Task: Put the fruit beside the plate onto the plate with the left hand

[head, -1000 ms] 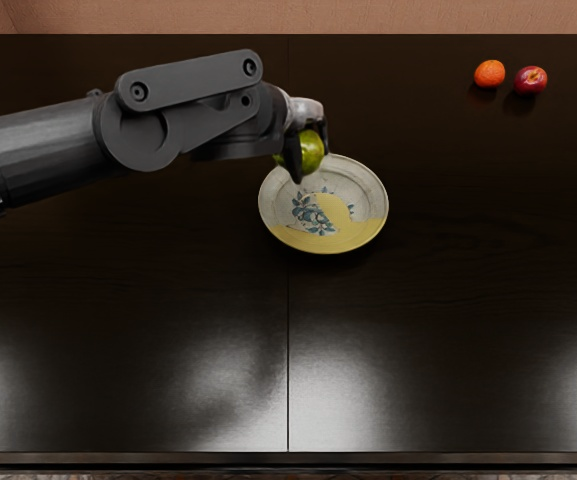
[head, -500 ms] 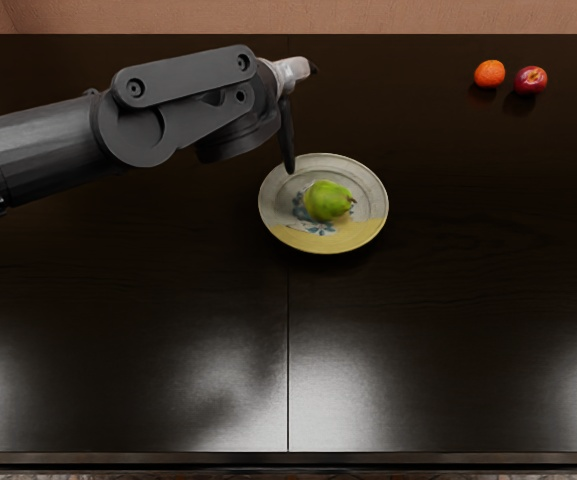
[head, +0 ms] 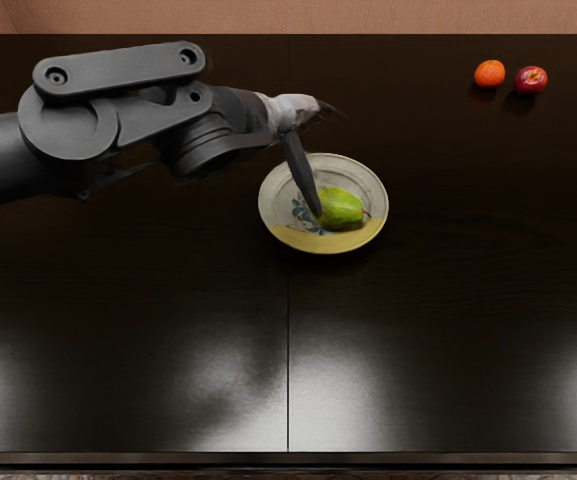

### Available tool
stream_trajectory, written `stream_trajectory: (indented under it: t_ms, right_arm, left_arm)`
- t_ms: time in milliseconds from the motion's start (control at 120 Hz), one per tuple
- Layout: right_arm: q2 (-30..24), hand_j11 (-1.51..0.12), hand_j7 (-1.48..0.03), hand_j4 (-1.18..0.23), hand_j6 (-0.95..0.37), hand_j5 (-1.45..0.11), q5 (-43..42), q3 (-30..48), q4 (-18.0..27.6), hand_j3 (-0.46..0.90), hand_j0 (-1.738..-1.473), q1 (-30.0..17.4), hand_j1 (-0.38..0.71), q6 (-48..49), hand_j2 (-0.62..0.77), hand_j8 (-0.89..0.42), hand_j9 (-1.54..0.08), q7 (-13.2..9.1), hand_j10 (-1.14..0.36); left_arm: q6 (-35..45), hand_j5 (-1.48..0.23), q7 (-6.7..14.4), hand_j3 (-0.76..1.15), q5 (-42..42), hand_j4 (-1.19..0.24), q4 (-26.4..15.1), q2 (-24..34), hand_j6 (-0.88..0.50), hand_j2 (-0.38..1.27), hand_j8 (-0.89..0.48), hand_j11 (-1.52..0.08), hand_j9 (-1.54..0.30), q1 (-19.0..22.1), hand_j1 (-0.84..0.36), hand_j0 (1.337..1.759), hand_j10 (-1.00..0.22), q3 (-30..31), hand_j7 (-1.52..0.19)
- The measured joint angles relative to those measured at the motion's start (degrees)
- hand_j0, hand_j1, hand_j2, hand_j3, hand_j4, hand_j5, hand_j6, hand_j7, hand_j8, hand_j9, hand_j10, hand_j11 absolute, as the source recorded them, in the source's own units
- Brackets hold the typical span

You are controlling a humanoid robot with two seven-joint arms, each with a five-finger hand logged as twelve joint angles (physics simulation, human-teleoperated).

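Dark, glossy counter point(head: 418, 330) carries a patterned plate point(head: 370, 178) with a green pear point(head: 343, 208) lying on its side on it. The left hand point(head: 293, 108) hovers over the plate's far-left rim, its fingers point(head: 301, 175) loose and empty, one reaching down just beside the pear. An orange fruit point(head: 489, 73) and a red fruit point(head: 530, 79) sit well apart at the far right.

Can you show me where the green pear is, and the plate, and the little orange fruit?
green pear point(head: 343, 208): head view, middle of its body.
plate point(head: 340, 241): head view, bare yellow part near the front rim.
orange fruit point(head: 489, 73): head view, its middle.
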Motion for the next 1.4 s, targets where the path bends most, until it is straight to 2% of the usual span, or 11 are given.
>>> stream_trajectory:
  t_ms: [100, 183, 242, 383, 442, 525, 733, 842, 1025, 1150, 1400]
  right_arm:
    - [0.0, -0.04, -0.04, -0.03, -0.03, -0.04, 0.0, 0.0, 0.1, 0.0, -1.658, 0.0, -0.32, 0.0, -0.01, -0.03, -0.04, 0.0, -0.03]
    - [0.0, -0.04, -0.04, -0.03, -0.03, -0.04, 0.0, 0.1, 0.2, 0.0, -1.658, 0.2, -0.32, 0.0, -0.01, -0.03, -0.04, 0.0, -0.03]
    - [0.0, -0.04, -0.04, -0.03, -0.03, -0.04, 0.1, 0.1, 0.2, 0.0, -1.658, 0.2, -0.32, 0.0, -0.01, -0.03, -0.04, -0.1, -0.03]
    - [0.0, -0.04, -0.04, -0.03, -0.03, -0.04, 0.1, 0.2, 0.3, 0.0, -1.658, 0.3, -0.32, 0.0, -0.01, -0.03, -0.04, -0.1, -0.03]
    - [0.0, -0.04, -0.04, -0.03, -0.03, -0.04, 0.1, 0.2, 0.3, 0.0, -1.658, 0.3, -0.32, 0.0, -0.01, -0.03, -0.04, -0.1, -0.03]
    - [0.0, -0.04, -0.04, -0.03, -0.03, -0.04, 0.1, 0.2, 0.4, 0.0, -1.658, 0.4, -0.32, 0.0, -0.01, -0.03, -0.04, -0.1, -0.03]
    - [0.0, -0.04, -0.04, -0.03, -0.03, -0.04, 0.2, 0.3, 0.6, 0.0, -1.658, 0.5, -0.32, 0.0, -0.01, -0.03, -0.04, -0.1, -0.03]
    - [0.0, -0.04, -0.04, -0.03, -0.03, -0.04, 0.2, 0.3, 0.6, 0.0, -1.658, 0.6, -0.32, 0.0, -0.01, -0.03, -0.04, -0.1, -0.03]
    - [0.0, -0.04, -0.04, -0.03, -0.03, -0.04, 0.2, 0.3, 1.1, 0.0, -1.658, 0.7, -0.32, 0.0, -0.01, -0.03, -0.04, -0.1, -0.03]
    - [0.0, -0.04, -0.04, -0.03, -0.03, -0.04, 0.2, 0.3, 1.3, 0.0, -1.658, 0.7, -0.32, 0.0, -0.01, -0.03, -0.04, -0.1, -0.03]
    - [0.0, -0.04, -0.04, -0.03, -0.03, -0.04, 0.2, 0.3, 1.5, 0.0, -1.658, 0.8, -0.32, 0.0, -0.01, -0.03, -0.04, -0.1, -0.03]
  left_arm:
    - [1.1, 0.0, 0.0, 0.0, -6.1, 0.0, -7.3, 7.3, 0.0, 0.0, 0.0, 0.0, 0.0, 1.5, 0.35, 1.658, 0.0, -1.8, 0.0]
    - [0.6, 0.0, 0.0, 0.0, -11.8, 0.0, -12.2, 11.4, 0.0, 0.0, 0.0, 0.0, 0.0, 6.5, 0.35, 1.658, 0.0, -4.4, 0.0]
    - [-0.7, 0.0, 0.0, 0.0, -15.2, 0.0, -14.6, 13.9, 0.0, 0.0, 0.0, 0.0, 0.0, 8.8, 0.35, 1.658, 0.0, -6.4, 0.0]
    - [-2.4, 0.0, 0.0, 0.0, -21.7, 0.0, -19.2, 19.3, 0.0, 0.0, 0.0, 0.0, 0.0, 10.3, 0.35, 1.658, 0.0, -9.5, 0.0]
    - [-4.0, 0.0, 0.0, 0.0, -25.1, 0.0, -20.1, 23.2, 0.0, 0.0, 0.0, 0.0, 0.0, 10.8, 0.35, 1.658, 0.0, -10.4, 0.0]
    - [-7.8, 0.0, 0.0, 0.0, -31.1, 0.0, -20.7, 29.3, 0.0, 0.0, 0.0, 0.0, 0.0, 12.4, 0.35, 1.658, 0.0, -11.2, 0.0]
    - [-19.4, 0.0, 0.0, 0.0, -43.3, 0.0, -20.3, 39.9, 0.0, 0.0, 0.0, 0.0, 0.0, 18.9, 0.35, 1.658, 0.0, -11.8, 0.0]
    - [-23.5, 0.0, 0.0, 0.0, -47.1, 0.0, -20.1, 43.4, 0.0, 0.0, 0.0, 0.0, 0.0, 21.5, 0.35, 1.658, 0.0, -11.9, 0.0]
    - [-26.4, 0.0, 0.0, 0.0, -49.5, 0.0, -19.9, 51.8, 0.0, 0.0, 0.0, 0.0, 0.0, 22.5, 0.35, 1.658, 0.0, -11.7, 0.0]
    - [-28.6, 0.0, 0.0, 0.0, -49.8, 0.0, -19.1, 54.4, 0.0, 0.0, 0.0, 0.0, 0.0, 23.1, 0.35, 1.658, 0.0, -11.5, 0.0]
    - [-31.8, 0.0, 0.0, 0.0, -49.9, 0.0, -16.6, 54.9, 0.0, 0.0, 0.0, 0.0, 0.0, 23.9, 0.35, 1.658, 0.0, -11.4, 0.0]
